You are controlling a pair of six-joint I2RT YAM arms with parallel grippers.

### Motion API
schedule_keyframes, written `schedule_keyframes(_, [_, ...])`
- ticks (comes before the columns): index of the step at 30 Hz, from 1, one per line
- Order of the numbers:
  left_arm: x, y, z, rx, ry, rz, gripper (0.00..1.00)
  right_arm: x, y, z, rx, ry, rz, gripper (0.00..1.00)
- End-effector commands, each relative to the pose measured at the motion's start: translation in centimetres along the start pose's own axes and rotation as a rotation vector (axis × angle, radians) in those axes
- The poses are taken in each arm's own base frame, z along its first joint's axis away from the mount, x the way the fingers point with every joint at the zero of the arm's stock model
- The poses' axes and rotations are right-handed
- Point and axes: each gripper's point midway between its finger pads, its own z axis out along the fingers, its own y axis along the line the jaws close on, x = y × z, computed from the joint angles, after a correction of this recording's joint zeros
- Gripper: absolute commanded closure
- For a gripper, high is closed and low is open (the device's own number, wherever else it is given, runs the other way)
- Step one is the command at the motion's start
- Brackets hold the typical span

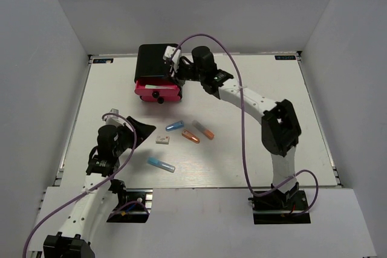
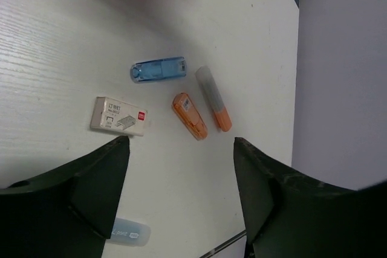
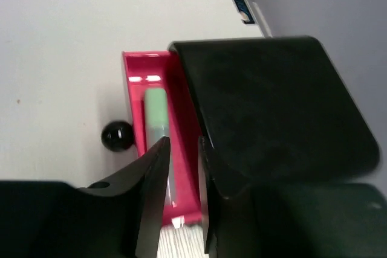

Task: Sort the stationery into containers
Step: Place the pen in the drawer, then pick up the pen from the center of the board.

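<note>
The black box (image 1: 154, 61) stands at the far middle with one pink-red drawer (image 1: 158, 90) pulled out. My right gripper (image 3: 183, 143) hangs over that drawer (image 3: 181, 107), jaws a narrow gap apart and empty. The green-grey pen (image 3: 155, 110) lies in the drawer, partly behind my left finger. On the table lie a blue pen (image 2: 158, 69), an orange pen (image 2: 189, 115), an orange-grey pen (image 2: 213, 98), a white block (image 2: 119, 116) and a light blue pen (image 2: 128, 232). My left gripper (image 2: 181, 143) is open and empty, above the table just left of them.
The drawer's black knob (image 3: 118, 136) points toward the pens. The box (image 3: 272, 107) fills the right of the right wrist view. White walls close in the table on three sides. In the top view the light blue pen (image 1: 161, 164) lies near the front edge.
</note>
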Motion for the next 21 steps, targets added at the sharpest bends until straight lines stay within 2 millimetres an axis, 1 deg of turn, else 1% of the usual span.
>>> schedule_keyframes(1, [-0.3,-0.8,-0.1,0.024,0.003,0.013,0.32,-8.7,-4.4,-7.6,0.352,-0.173,0.009,0.89])
schedule_keyframes(2, [-0.2,-0.8,0.0,0.015,0.011,0.009,0.39,-7.4,-4.0,-7.4,0.346,-0.152,0.026,0.97])
schedule_keyframes(3, [0.0,-0.5,-0.1,0.005,0.019,0.005,0.47,-6.5,-3.8,-8.7,0.38,-0.121,0.043,1.0])
schedule_keyframes(4, [0.3,0.2,-0.1,-0.026,0.03,-0.005,0.54,-6.8,-3.8,-9.9,0.396,-0.116,0.047,1.0])
schedule_keyframes(5, [0.2,0.2,-0.2,-0.037,0.027,-0.007,0.66,-3.7,-2.5,-10.3,0.363,-0.016,0.073,0.95])
schedule_keyframes(6, [0.4,0.4,-0.4,-0.047,0.035,-0.011,0.69,-2.4,-1.4,-11.1,0.339,0.023,0.087,0.91])
schedule_keyframes(7, [0.7,1.0,-0.6,-0.086,0.047,-0.022,0.71,-2.1,-0.9,-12.1,0.324,0.042,0.083,0.86])
schedule_keyframes(8, [0.6,1.0,-0.8,-0.104,0.047,-0.035,0.74,3.3,2.3,-12.5,0.238,0.184,0.128,0.72])
schedule_keyframes(9, [0.6,1.3,-1.1,-0.129,0.052,-0.041,0.74,4.5,3.0,-13.1,0.218,0.222,0.124,0.65])
schedule_keyframes(10, [0.7,1.5,-1.3,-0.157,0.059,-0.064,0.73,4.8,3.6,-13.9,0.21,0.233,0.124,0.61])
schedule_keyframes(11, [1.1,2.2,-1.9,-0.225,0.082,-0.101,0.69,9.0,6.4,-14.9,0.152,0.35,0.188,0.51])
schedule_keyframes(12, [1.4,2.8,-2.2,-0.272,0.102,-0.124,0.6,9.9,7.0,-15.4,0.144,0.377,0.205,0.47])
schedule_keyframes(13, [1.2,2.5,-2.5,-0.297,0.106,-0.139,0.56,11.0,7.7,-15.9,0.132,0.41,0.231,0.47])
schedule_keyframes(14, [2.1,3.6,-3.3,-0.38,0.139,-0.188,0.48,12.9,9.0,-16.5,0.117,0.46,0.262,0.46])
schedule_keyframes(15, [2.5,4.0,-3.5,-0.425,0.17,-0.213,0.34,13.3,9.3,-16.6,0.121,0.467,0.29,0.46])
schedule_keyframes(16, [2.3,3.6,-3.8,-0.444,0.181,-0.228,0.31,13.9,9.7,-16.8,0.117,0.478,0.301,0.46])
schedule_keyframes(17, [3.0,4.1,-4.3,-0.499,0.215,-0.264,0.27,14.3,9.8,-16.8,0.12,0.483,0.313,0.46])
schedule_keyframes(18, [3.2,4.3,-4.4,-0.525,0.233,-0.272,0.19,14.3,9.7,-16.7,0.125,0.479,0.316,0.46])
schedule_keyframes(19, [3.4,4.4,-4.2,-0.558,0.27,-0.287,0.19,14.4,9.7,-16.7,0.13,0.482,0.324,0.46])
schedule_keyframes(20, [3.8,4.7,-4.5,-0.594,0.296,-0.298,0.19,14.9,9.6,-16.5,0.134,0.491,0.335,0.46])
schedule_keyframes(21, [3.7,4.7,-4.3,-0.603,0.303,-0.301,0.19,14.5,9.3,-16.3,0.141,0.484,0.338,0.46])
